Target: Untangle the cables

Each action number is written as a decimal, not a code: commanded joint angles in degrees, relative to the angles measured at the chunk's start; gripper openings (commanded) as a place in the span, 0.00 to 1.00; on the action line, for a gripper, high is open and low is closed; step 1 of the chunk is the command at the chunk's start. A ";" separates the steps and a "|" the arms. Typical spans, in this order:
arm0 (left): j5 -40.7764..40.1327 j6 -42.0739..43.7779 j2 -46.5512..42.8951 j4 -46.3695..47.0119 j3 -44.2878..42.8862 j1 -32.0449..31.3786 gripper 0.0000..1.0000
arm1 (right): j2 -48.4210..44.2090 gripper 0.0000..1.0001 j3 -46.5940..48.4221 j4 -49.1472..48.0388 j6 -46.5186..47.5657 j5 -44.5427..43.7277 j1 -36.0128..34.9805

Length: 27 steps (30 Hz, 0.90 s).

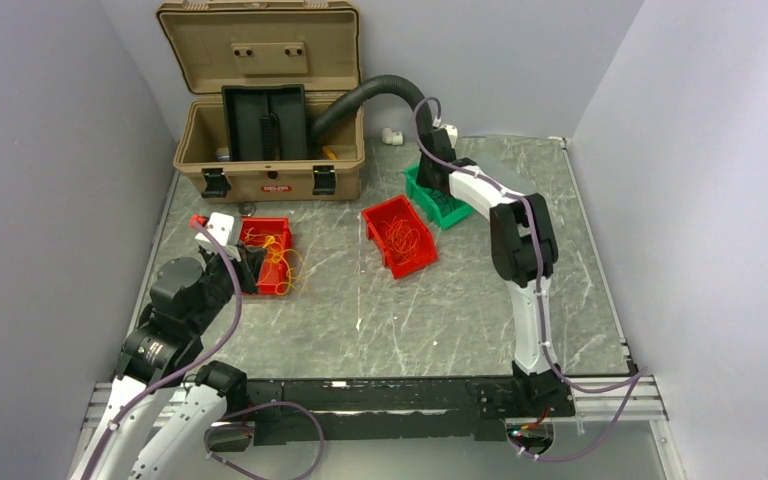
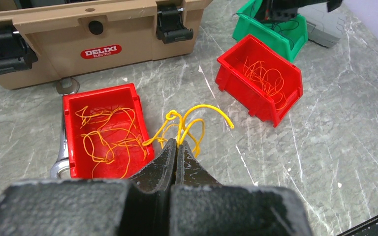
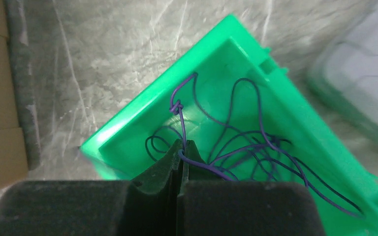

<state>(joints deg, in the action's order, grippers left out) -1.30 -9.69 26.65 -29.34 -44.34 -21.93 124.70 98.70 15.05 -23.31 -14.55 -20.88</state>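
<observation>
My left gripper [image 2: 178, 143] is shut on a small bunch of yellow cables [image 2: 193, 118], in its wrist view just right of a red bin [image 2: 98, 92] that holds loose orange cables [image 2: 106, 140]. In the top view this gripper [image 1: 256, 268] sits over the bin's left part. A second red bin [image 1: 415, 262] in the middle holds a tangle of orange cables [image 1: 402, 236]. My right gripper [image 3: 182, 143] is shut on a thin purple cable [image 3: 179, 108] with a knot in it, above a green bin [image 3: 211, 54] where more purple strands [image 3: 256, 147] lie. From above, the right gripper [image 1: 436, 185] hangs over that green bin [image 1: 457, 218].
An open tan toolbox [image 1: 270, 175] stands at the back left, with a fat black hose [image 1: 360, 95] arching out of it. A steel wrench [image 2: 61, 157] lies along the left bin's outer side. A small white part [image 1: 392, 135] lies at the back wall.
</observation>
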 commanded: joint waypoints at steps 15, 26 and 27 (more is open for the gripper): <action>-0.67 -0.49 0.34 1.85 -1.84 0.05 0.00 | -6.95 0.51 4.57 6.56 -5.28 5.38 3.15; -14.03 -1.22 9.53 -8.19 -15.35 0.09 0.00 | -19.26 0.73 -7.14 5.71 -5.49 4.79 3.48; -15.69 -1.01 10.43 -9.13 -16.84 0.12 0.00 | -20.61 0.74 -8.25 5.36 -5.32 4.83 3.48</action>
<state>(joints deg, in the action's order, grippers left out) -9.30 -10.72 34.48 -35.48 -54.68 -21.93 108.42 94.76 20.86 -29.34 -8.91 -17.65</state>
